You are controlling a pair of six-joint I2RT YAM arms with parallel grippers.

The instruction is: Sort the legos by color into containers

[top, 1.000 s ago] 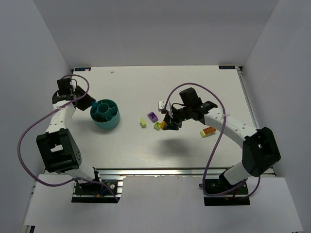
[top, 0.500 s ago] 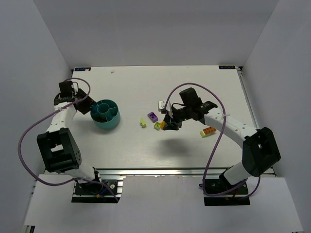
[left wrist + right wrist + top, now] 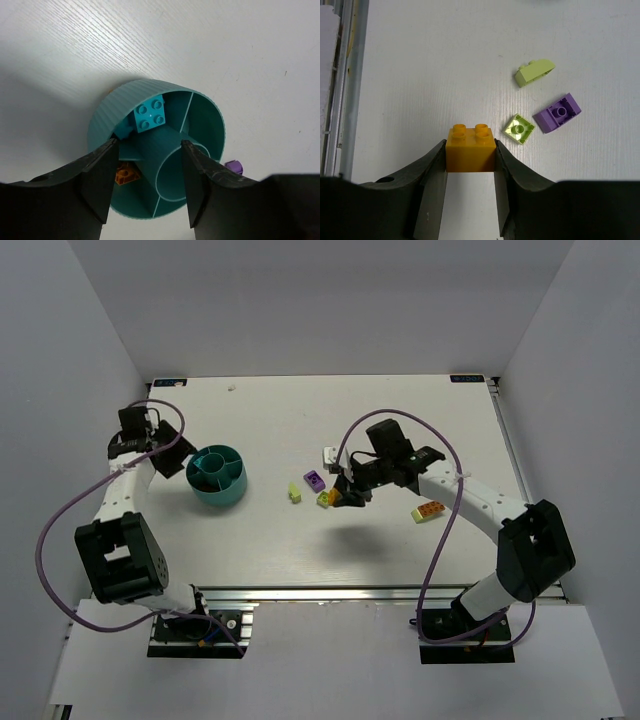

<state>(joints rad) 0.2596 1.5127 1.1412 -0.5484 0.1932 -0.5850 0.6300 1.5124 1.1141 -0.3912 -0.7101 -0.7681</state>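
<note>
Now R pincer (image 3: pixel 470 151) grips orange lego (image 3: pixel 470 156).

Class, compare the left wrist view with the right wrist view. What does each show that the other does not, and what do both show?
Left wrist only: the teal bowl holding a cyan brick and a small orange piece, beyond the open left tool. Right wrist only: the right tool shut on an orange brick, plus two lime green pieces. Both: the white table and a purple brick.
</note>
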